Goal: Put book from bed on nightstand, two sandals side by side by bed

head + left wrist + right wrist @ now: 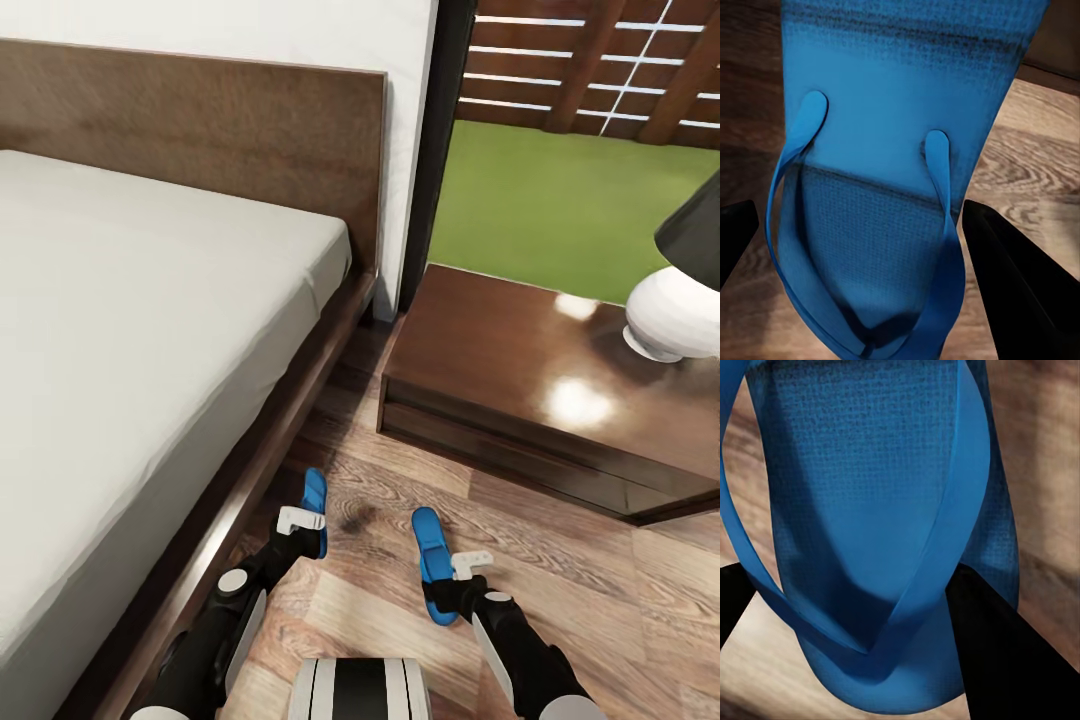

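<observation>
Beside the low grey-mattressed bed (150, 330), each tool clamps one flat bright blue sandal: left tool (305, 528), left sandal (315, 500); right tool (455, 585), right sandal (432, 560). Best to lower both parallel, toes toward 12 o'clock, on the wood-plank floor (560, 560).

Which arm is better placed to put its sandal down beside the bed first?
Left, probably. The left end effector holds its sandal right next to the bed frame, while the right end effector holds the other sandal farther out on the floor.
</observation>
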`<state>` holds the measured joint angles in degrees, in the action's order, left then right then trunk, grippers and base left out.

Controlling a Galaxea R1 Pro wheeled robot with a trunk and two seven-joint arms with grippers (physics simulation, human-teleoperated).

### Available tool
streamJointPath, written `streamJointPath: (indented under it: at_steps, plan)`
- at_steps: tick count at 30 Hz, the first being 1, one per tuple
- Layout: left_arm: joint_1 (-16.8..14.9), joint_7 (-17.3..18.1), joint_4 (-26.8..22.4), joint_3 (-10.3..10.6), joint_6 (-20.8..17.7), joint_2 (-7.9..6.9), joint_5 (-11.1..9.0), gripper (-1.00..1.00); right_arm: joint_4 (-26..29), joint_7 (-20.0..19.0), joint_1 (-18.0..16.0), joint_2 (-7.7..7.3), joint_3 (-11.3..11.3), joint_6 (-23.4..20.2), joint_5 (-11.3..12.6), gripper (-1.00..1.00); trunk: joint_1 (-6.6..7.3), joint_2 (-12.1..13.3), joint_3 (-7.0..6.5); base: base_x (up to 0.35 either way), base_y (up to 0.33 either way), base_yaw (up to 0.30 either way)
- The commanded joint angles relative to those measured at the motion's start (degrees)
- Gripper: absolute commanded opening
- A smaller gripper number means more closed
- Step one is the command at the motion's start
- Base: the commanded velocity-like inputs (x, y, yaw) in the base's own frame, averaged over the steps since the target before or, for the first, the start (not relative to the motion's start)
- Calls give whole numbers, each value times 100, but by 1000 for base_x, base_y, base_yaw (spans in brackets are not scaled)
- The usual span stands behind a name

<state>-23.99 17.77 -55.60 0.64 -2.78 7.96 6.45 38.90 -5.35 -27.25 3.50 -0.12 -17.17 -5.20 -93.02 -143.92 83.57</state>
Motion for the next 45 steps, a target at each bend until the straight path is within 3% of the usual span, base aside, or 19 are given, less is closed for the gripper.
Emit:
streamJointPath:
  at_steps: [1,40,45]
  plan:
    - [0,24,-10,-11,-21,3,58,-100,12,-18,0,1,-5,-39,-43,-100,1,-1,4,0,0,0]
    - [0,25,76,-4,-26,3,58,-100,12,-19,0,2,-2,-33,-43,-100,99,49,-838,0,0,0]
    - [0,25,76,-8,-22,5,58,-100,12,-18,0,2,-2,-33,-43,-100,99,49,-838,0,0,0]
